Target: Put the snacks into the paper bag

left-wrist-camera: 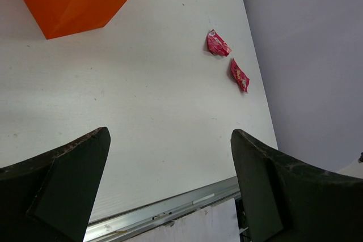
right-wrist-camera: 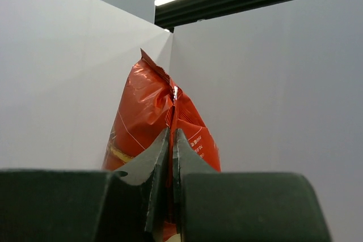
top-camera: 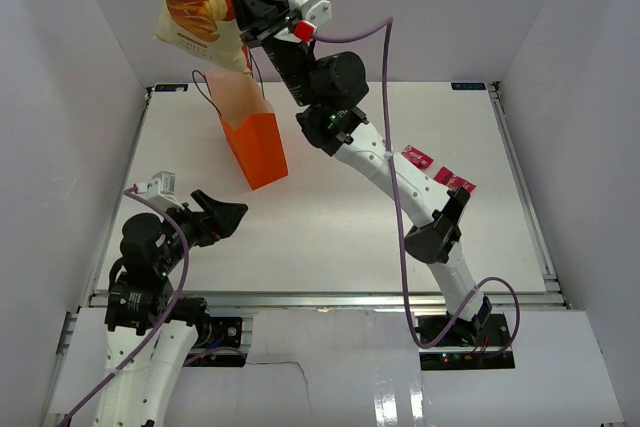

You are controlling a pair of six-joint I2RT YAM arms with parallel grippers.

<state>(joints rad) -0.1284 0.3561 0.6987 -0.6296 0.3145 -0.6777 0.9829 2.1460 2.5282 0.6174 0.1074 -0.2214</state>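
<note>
Fingers (right-wrist-camera: 157, 160) of my right gripper (top-camera: 243, 9) were clenched on an edge of the chip bag (top-camera: 195, 2), held high off the table (top-camera: 330, 247) so that it hung above the open paper bag (top-camera: 255, 142), lined up, I judged, to go down through the mouth. My left gripper (top-camera: 226, 215) stood released and empty near the paper bag's base, perhaps to steady it. What the paper bag held I could not tell; a pink packet (left-wrist-camera: 218, 43) and a second pink packet (left-wrist-camera: 239, 75) lay outside it, close together.
</note>
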